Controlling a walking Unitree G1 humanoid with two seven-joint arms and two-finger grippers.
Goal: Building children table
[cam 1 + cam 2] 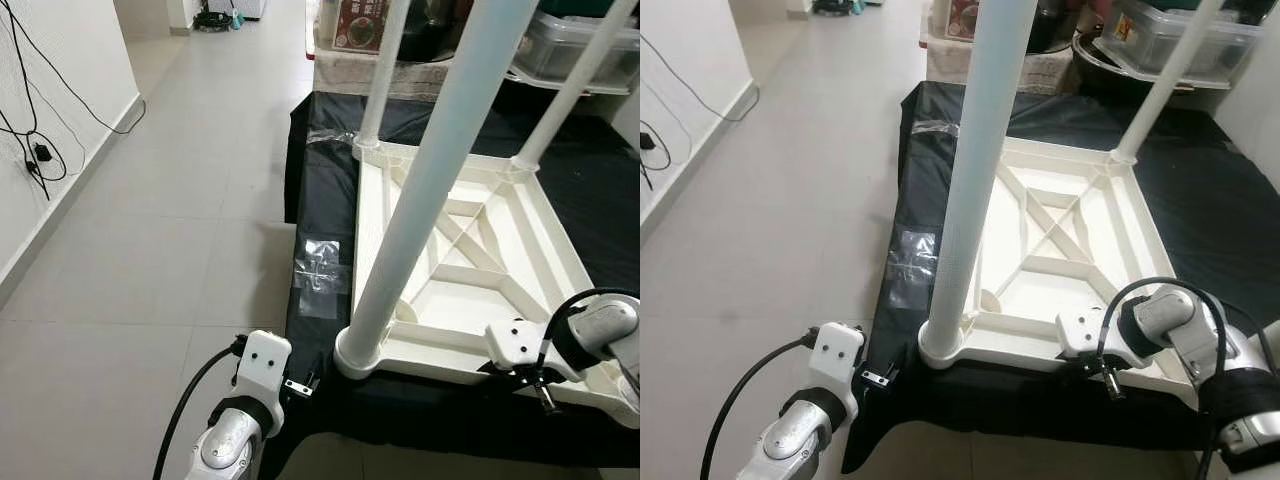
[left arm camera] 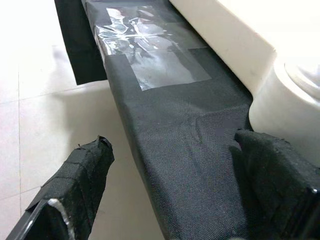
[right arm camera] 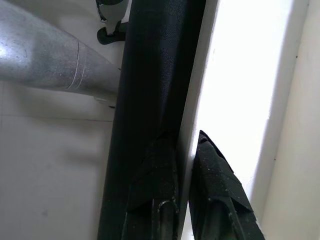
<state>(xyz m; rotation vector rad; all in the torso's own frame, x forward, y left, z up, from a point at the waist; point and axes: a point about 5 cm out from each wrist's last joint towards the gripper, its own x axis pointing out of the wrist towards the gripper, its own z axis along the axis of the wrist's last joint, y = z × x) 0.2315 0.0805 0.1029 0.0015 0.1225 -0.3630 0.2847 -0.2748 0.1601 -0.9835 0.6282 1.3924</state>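
I see the table (image 1: 470,250) lying upside down on a black cloth (image 1: 330,200) that covers a low platform, its white ribbed underside facing up. Three legs stand upright from its corners: the nearest leg (image 1: 420,200) at the near left corner, another leg (image 1: 385,70) at the far left corner, and a third leg (image 1: 580,80) at the far right corner.

My right gripper (image 3: 187,190) is at the table's near rim, right of the nearest leg. In the right wrist view its two fingers are nearly closed, pinching the thin white rim between them, with the cloth edge just beside.

My left gripper (image 2: 175,185) sits at the cloth's near left corner, just left of the nearest leg. Its fingers (image 2: 75,185) are spread wide, straddling the cloth edge, gripping nothing; one is over the floor, the other is close against the leg's base.

Clear tape (image 1: 320,275) patches lie on the cloth left of the table. Storage bins (image 1: 575,45) stand beyond the table's far side, and cables (image 1: 35,150) hang on the wall far to its left.
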